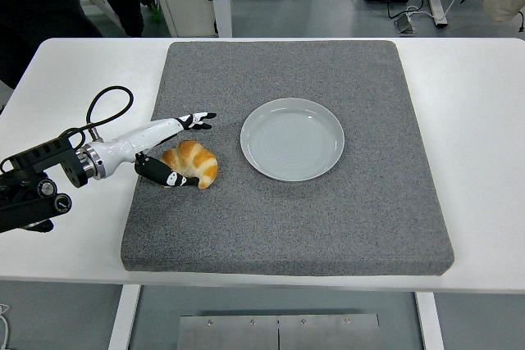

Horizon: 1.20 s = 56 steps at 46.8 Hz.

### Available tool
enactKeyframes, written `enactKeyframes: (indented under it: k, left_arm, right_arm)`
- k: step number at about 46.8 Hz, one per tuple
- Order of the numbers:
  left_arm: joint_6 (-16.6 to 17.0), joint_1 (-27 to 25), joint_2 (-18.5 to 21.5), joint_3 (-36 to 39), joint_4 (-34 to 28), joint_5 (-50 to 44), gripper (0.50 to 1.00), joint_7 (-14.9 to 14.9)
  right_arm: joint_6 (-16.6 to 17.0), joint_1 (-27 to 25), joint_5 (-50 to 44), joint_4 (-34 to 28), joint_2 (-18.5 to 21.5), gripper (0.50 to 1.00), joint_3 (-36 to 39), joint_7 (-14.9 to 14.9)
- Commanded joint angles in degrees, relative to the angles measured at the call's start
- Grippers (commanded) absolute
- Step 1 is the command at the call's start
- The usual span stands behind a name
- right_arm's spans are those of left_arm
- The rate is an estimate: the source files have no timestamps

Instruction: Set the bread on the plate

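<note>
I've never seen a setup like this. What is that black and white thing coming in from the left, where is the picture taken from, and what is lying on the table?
The picture comes from a camera high on the robot, looking down over a white table. The thing coming in from the left is the robot's left arm, ending in a robot hand with fingers like ours. Its right arm is out of the picture.

A grey mat covers most of the table. On it lie a croissant and, to its right and apart from it, an empty pale plate.

The hand holds nothing yet. Its fingers are spread around the croissant's left end: the long ones point out above it, the thumb lies along its near side. The job is to put the bread on the plate.
</note>
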Motion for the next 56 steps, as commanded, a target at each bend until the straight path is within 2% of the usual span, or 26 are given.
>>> enactKeyframes:
  k: [1, 19, 31, 42, 52, 56]
  left_arm:
    - [0.0, 0.0, 0.0, 0.0, 0.0, 0.0, 0.898, 0.0]
    - [0.0, 0.4, 0.0, 0.3, 0.0, -0.4, 0.849, 0.1]
    - [0.0, 0.5, -0.1, 0.2, 0.0, -0.4, 0.796, 0.1]
    - [0.0, 0.4, -0.1, 0.1, 0.0, -0.4, 0.69, 0.2]
    - [0.0, 0.3, 0.0, 0.2, 0.0, -0.4, 0.5, 0.3]
    - [-0.1, 0.1, 0.0, 0.2, 0.0, -0.4, 0.5, 0.3]
  right_arm:
    - [0.0, 0.0, 0.0, 0.0, 0.0, 1.0, 0.0, 0.0]
    - [-0.1, 0.1, 0.0, 0.0, 0.0, 1.0, -0.1, 0.0]
    - [-0.1, 0.0, 0.0, -0.1, 0.0, 1.0, -0.1, 0.0]
    - [-0.1, 0.0, 0.0, -0.1, 0.0, 1.0, -0.1, 0.0]
    - [-0.1, 0.1, 0.0, -0.1, 0.0, 1.0, -0.1, 0.0]
    - [-0.1, 0.1, 0.0, -0.1, 0.0, 1.0, -0.1, 0.0]
